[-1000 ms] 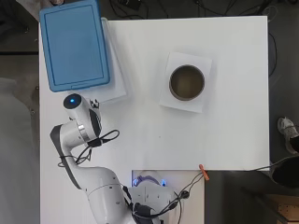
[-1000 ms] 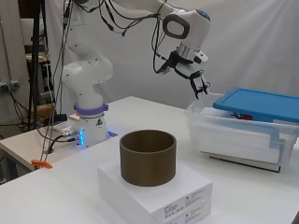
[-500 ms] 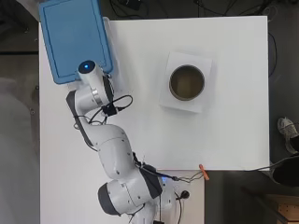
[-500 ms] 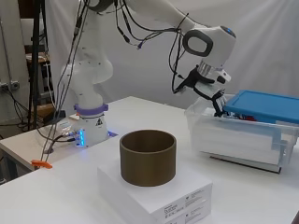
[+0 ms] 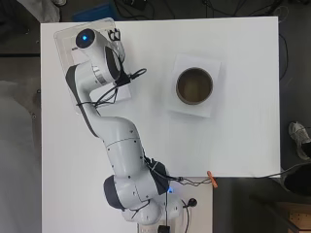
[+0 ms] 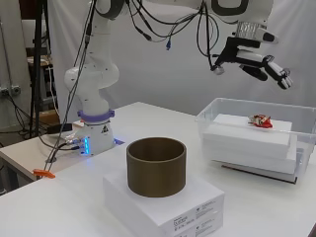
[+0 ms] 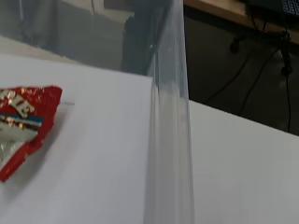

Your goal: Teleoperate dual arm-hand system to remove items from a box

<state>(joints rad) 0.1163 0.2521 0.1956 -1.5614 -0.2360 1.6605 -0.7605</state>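
Note:
A clear plastic box (image 6: 212, 117) stands without a lid at the table's far left corner in the overhead view (image 5: 60, 48). Inside it lie white foam blocks (image 6: 247, 140), and on top of them a small red packet (image 6: 260, 121). The wrist view shows the red packet (image 7: 23, 130) on white foam beside the clear box wall (image 7: 168, 121). The hand (image 6: 256, 59) hovers above the box with its fingers stretched out straight, open and holding nothing. From overhead the hand (image 5: 114, 35) sits over the box's far right part, and the arm hides the packet.
A brown cylinder (image 5: 194, 86) (image 6: 156, 165) stands on a flat white carton (image 5: 211, 109) (image 6: 163, 207) mid-table. A blue lid (image 5: 95, 10) shows beyond the table's far edge. An orange clip (image 5: 212, 178) (image 6: 42, 173) lies near the arm's base.
The blue lid, on the box a second ago, slid toward the far edge and is now off it. The hand has moved from beside the box to above it.

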